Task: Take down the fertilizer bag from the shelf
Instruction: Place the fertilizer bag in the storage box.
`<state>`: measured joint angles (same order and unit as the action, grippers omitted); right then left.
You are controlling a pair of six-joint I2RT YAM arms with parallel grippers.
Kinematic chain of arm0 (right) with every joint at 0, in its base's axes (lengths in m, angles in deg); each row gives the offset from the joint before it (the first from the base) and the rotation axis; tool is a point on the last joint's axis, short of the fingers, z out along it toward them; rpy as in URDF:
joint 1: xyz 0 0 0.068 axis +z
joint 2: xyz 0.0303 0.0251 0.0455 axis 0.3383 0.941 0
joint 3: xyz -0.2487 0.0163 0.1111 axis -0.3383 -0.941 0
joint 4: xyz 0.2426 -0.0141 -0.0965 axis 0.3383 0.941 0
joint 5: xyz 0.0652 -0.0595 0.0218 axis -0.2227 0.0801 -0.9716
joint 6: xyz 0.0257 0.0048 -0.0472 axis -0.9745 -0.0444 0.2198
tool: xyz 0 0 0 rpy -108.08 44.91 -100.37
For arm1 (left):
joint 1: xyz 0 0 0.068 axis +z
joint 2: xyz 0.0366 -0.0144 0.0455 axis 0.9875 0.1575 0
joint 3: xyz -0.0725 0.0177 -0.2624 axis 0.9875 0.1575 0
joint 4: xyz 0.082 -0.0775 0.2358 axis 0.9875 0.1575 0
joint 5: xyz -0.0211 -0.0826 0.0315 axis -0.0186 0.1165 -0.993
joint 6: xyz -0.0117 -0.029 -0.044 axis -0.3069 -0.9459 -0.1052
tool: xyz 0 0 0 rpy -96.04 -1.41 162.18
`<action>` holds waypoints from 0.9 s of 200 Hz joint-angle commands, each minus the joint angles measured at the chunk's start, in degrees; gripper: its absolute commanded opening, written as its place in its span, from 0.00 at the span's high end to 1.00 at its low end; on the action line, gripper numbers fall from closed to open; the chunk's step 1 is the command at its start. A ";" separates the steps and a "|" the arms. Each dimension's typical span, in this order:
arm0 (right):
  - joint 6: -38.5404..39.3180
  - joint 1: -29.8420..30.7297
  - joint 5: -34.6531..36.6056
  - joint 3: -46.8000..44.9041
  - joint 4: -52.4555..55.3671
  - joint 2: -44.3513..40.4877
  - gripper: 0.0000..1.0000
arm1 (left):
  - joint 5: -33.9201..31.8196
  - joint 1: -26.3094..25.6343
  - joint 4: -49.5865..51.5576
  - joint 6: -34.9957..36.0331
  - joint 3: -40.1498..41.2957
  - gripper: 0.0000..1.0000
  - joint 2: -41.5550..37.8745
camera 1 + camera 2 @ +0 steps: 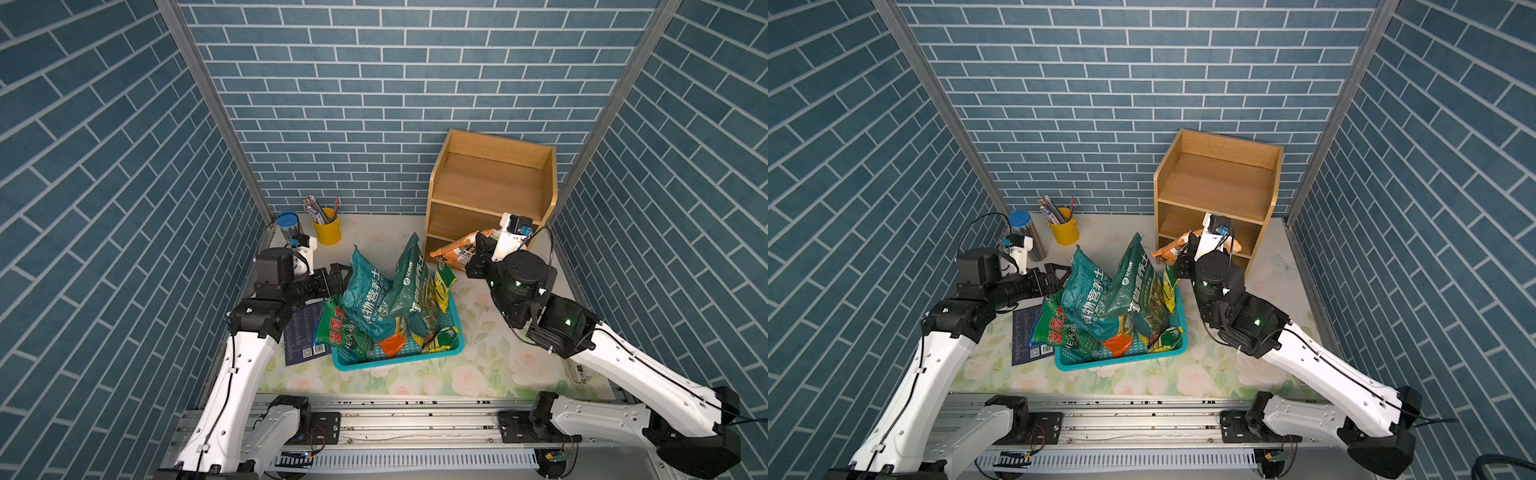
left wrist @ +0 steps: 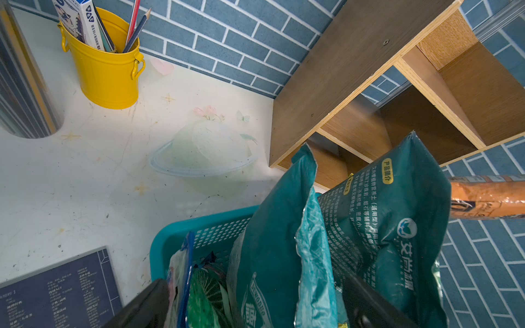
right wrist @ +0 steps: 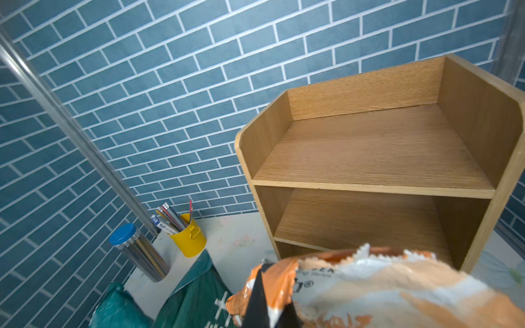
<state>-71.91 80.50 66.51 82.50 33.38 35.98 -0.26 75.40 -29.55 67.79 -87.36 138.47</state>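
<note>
Nearest us, our left gripper (image 1: 340, 277) has its fingers apart just left of the upright teal bags (image 1: 368, 291) in the turquoise basket (image 1: 399, 360), which we judge steadies them and keeps room for another. Further on, our right gripper (image 1: 482, 246) is clamped on the orange fertilizer bag (image 1: 451, 249), holding it roughly level just in front of the shelf's (image 1: 492, 183) lowest tier, probably so it clears the side panel. Beyond, the two upper tiers lie bare.
</note>
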 commanded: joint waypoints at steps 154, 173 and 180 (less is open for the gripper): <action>10.37 30.93 15.48 16.05 -3.41 10.05 1.00 | -0.07 -0.08 -0.47 0.30 0.84 0.00 0.17; 8.36 30.89 12.82 13.97 -3.53 10.25 1.00 | -0.02 -0.08 -0.51 0.24 0.84 0.00 0.12; 7.22 30.87 12.06 13.09 -3.54 10.25 1.00 | -0.15 -0.08 -0.48 0.25 0.84 0.00 0.08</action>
<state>-61.94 111.01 80.83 95.81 34.54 47.00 -0.26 75.40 -29.57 67.79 -87.36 138.47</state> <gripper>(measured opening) 0.044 0.999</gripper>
